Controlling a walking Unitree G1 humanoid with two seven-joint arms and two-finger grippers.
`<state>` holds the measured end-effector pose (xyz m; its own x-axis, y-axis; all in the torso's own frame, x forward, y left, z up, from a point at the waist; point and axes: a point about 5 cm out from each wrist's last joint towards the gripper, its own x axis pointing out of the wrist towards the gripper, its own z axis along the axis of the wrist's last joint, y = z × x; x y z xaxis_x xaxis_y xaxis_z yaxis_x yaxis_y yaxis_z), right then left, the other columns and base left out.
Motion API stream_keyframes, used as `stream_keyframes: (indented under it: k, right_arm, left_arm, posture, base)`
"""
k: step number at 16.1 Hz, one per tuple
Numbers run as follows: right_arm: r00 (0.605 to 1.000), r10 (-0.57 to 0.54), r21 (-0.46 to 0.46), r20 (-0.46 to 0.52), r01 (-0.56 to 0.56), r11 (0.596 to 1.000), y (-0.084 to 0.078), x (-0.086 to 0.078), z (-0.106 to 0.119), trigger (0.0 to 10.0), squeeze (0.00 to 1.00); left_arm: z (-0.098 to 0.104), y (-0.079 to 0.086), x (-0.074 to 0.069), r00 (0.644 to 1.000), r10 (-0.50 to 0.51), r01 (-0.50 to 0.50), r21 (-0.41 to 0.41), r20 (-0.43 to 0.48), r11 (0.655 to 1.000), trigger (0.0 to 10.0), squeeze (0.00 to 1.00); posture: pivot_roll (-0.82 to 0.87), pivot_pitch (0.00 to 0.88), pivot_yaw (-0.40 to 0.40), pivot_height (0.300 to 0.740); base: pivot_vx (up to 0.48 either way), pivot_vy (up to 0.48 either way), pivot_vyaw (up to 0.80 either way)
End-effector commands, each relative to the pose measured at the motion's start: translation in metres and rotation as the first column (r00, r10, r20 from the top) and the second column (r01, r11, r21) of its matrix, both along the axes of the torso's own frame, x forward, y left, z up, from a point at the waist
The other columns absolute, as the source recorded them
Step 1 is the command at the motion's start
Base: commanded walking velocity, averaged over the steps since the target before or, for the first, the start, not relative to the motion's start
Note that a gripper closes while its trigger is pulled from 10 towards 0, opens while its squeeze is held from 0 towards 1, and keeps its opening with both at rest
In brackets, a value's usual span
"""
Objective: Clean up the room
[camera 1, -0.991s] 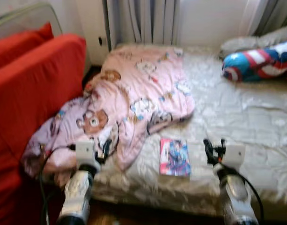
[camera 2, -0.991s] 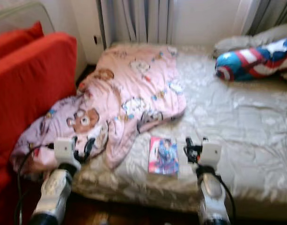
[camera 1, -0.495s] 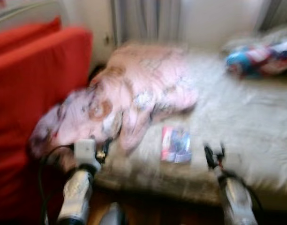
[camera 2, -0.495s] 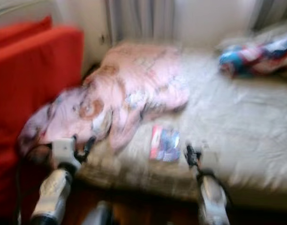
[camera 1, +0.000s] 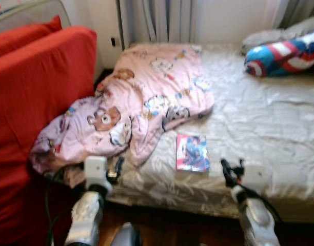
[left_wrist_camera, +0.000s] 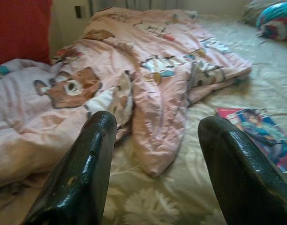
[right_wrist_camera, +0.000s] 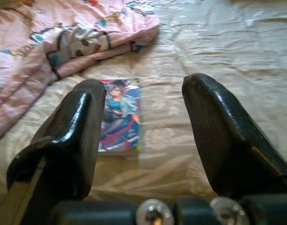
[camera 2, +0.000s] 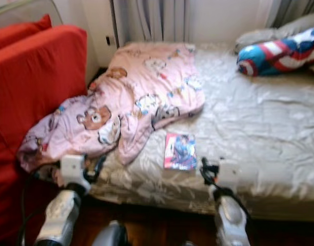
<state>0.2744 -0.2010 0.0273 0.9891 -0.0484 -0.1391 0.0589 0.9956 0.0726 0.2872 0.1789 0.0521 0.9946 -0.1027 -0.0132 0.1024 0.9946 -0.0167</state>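
Right pincer [right_wrist_camera: 139,136] gapes to the right of glossy book [right_wrist_camera: 119,115] on satiny bedsheet [right_wrist_camera: 218,61].

A red sofa [camera 1: 39,97] stands beside the bed [camera 1: 270,128], grey curtains [camera 1: 157,20] and a wall socket [camera 1: 113,42] behind.

Pink bear-print blanket [camera 1: 152,102], red sofa [camera 1: 39,102], beige floral sheet [camera 1: 259,123], blue-red book [camera 1: 192,153]
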Motion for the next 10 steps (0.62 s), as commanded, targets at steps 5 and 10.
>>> stream_keyframes:
  k: [5,10]
  right_arm:
    - [1.000,0.014,0.010,-0.017,-0.014,1.000,0.0061,0.0023,-0.0004,10.0,0.00]
    - [1.000,0.014,0.015,-0.015,-0.013,1.000,0.0073,0.0028,-0.0009,10.0,0.00]
  left_arm:
    - [-0.0002,0.0044,-0.0011,1.000,0.015,-0.015,-0.003,-0.013,1.000,10.0,0.00]
    - [-0.0011,0.0049,-0.0029,1.000,0.020,-0.020,0.000,-0.019,1.000,10.0,0.00]
  posture:
    - [-0.01,0.089,-0.005,0.654]
    - [-0.01,0.101,-0.003,0.634]
  base:
    - [0.000,0.000,0.00]
    - [0.000,0.000,0.00]
